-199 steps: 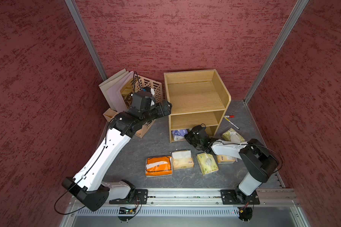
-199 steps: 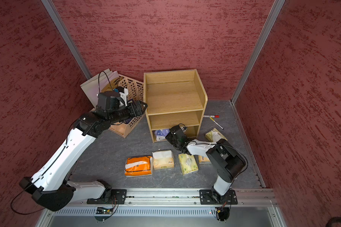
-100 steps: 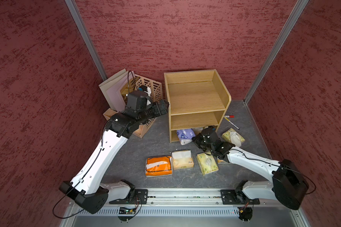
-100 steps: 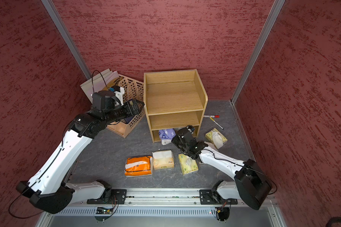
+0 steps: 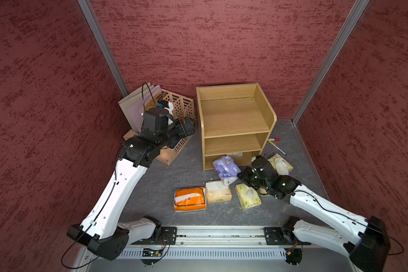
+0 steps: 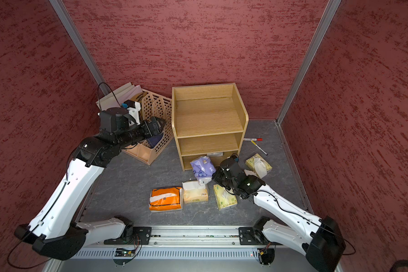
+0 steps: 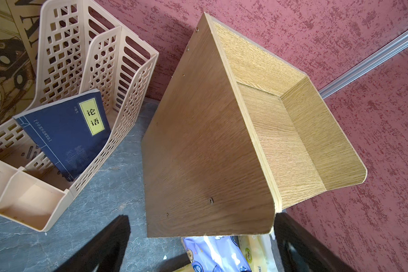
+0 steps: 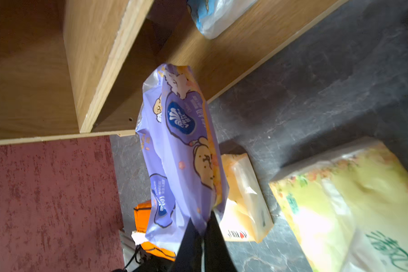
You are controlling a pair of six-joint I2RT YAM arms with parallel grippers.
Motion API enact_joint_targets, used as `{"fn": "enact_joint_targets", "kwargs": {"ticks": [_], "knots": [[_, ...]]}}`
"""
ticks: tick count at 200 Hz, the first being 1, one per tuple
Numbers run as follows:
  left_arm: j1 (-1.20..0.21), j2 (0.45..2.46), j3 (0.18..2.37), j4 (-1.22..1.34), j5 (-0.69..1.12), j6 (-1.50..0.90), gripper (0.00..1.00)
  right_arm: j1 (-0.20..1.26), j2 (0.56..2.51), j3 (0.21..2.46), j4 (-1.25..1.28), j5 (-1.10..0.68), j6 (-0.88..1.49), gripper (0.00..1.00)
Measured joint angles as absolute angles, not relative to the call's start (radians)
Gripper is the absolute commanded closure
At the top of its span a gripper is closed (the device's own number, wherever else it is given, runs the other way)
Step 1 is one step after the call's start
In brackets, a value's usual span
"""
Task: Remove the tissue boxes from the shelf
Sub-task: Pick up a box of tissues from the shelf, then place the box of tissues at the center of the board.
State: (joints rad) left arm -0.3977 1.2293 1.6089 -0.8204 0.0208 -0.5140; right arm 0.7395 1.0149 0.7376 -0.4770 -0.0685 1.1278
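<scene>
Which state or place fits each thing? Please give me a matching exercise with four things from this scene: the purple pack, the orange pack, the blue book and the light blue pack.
Things:
1. purple pack
2. orange pack
3. blue book
4. light blue pack

Places or states:
a. stands in the file holder
b. lies in the bottom tier of the shelf
c. pinched at one end by the right gripper
d. lies on the table, beside the cream pack

Pairs: 1-c, 2-d, 3-a, 4-b.
</scene>
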Motion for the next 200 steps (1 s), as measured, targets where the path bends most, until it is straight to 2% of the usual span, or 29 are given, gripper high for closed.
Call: {"fn": "enact_joint_targets", "kwargs": {"ticks": [37,92,135,200], "knots": [[-0.356,1.212,1.621,-0.845,0.026,-0.5,0.0,0.743,0.968,0.762,-0.593,-0.169,1.042,1.0],[-0.249,1.168,1.644,-0.88,0.023,-0.488,0.0,0.786,1.019,0.847,-0.592,-0.366,0.923,1.0],[-0.176,1.082,1.631,-0.88,0.024,-0.489,0.0,0.872,1.145,0.938,-0.508,-0.437,0.86,1.0],[-0.149,1.029,1.567,-0.875,0.016,-0.511,0.0,0.948,1.475,1.153,-0.383,-0.405,0.799,1.0]]}}
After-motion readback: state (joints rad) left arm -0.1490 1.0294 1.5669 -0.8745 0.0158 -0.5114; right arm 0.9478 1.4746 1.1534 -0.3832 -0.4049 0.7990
